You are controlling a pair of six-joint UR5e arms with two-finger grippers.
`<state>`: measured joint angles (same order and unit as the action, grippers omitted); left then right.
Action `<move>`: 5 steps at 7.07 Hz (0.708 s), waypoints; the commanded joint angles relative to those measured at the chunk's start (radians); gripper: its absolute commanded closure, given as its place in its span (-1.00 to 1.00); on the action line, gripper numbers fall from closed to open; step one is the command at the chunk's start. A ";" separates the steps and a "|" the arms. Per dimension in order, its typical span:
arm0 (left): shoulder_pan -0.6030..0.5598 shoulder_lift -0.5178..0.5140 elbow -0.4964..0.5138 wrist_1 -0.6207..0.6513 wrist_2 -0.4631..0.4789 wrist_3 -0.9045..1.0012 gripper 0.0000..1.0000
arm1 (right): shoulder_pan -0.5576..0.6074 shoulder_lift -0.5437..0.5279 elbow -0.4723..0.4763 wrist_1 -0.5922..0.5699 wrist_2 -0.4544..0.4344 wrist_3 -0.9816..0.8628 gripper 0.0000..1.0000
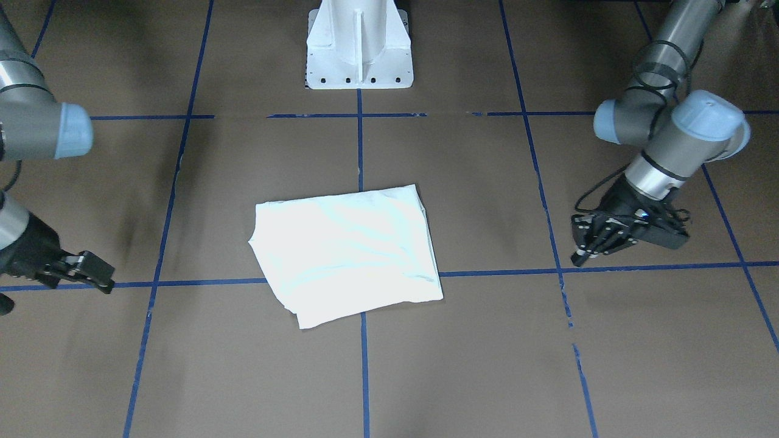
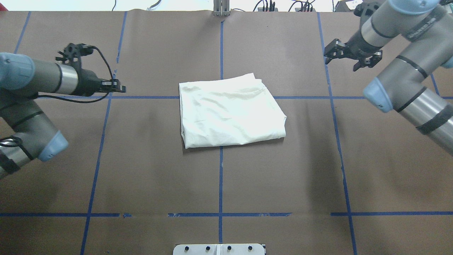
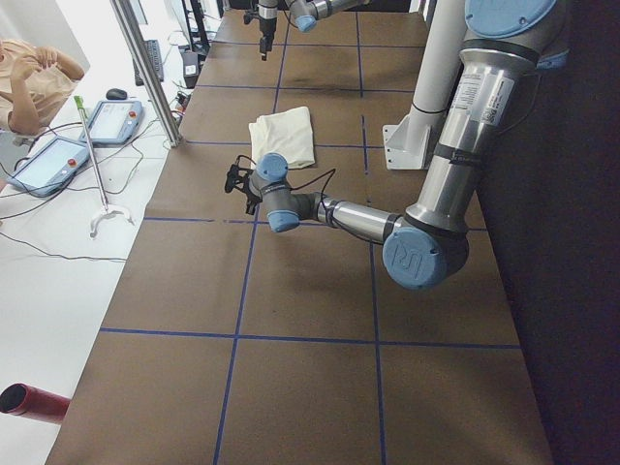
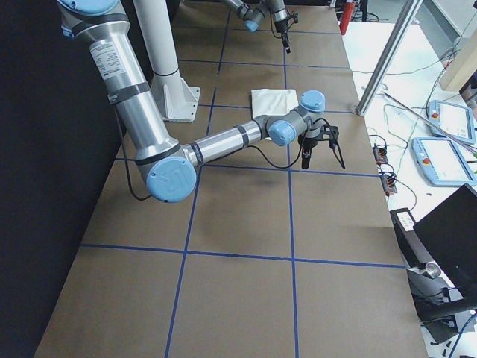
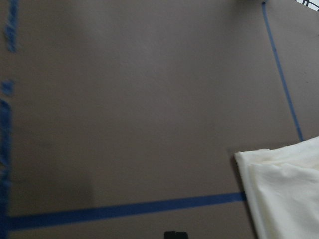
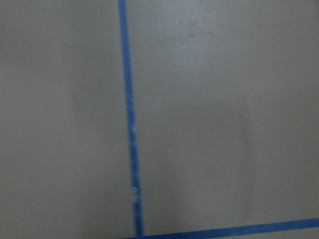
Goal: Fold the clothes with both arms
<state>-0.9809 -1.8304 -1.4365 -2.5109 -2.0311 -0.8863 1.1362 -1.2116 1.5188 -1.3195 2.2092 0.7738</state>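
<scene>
The brown table (image 2: 148, 170) is carrying the folded cream shirt (image 2: 230, 111) at its centre, plain side up. The left gripper (image 2: 118, 87) is hanging clenched and empty, well apart from one side of the shirt. The right gripper (image 2: 343, 62) is hanging spread and empty, well apart from the opposite side.

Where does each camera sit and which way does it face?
Front-facing: across the table, facing the robot's pedestal; shirt centred, left end effector, right end effector.
Overhead: behind the robot, looking down on the shirt; both end effectors.
Exterior left: table's end; left arm nearest.
Exterior right: opposite end; right arm nearest.
Left wrist: down at shirt corner.
Right wrist: down at blue tape.
Shared: shirt, except right wrist.
</scene>
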 commanded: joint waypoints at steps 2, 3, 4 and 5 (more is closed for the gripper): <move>-0.276 0.048 0.004 0.323 -0.154 0.545 1.00 | 0.219 -0.146 0.009 -0.077 0.078 -0.480 -1.00; -0.274 0.037 0.008 0.331 -0.168 0.547 1.00 | 0.217 -0.181 0.033 -0.082 0.073 -0.475 -1.00; -0.274 0.039 0.011 0.328 -0.179 0.552 1.00 | 0.218 -0.275 0.108 -0.081 0.108 -0.478 -1.00; -0.288 0.052 -0.025 0.327 -0.233 0.552 1.00 | 0.212 -0.279 0.118 -0.078 0.133 -0.469 -1.00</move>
<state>-1.2548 -1.7877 -1.4358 -2.1880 -2.2150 -0.3427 1.3500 -1.4518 1.6019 -1.3976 2.3120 0.3041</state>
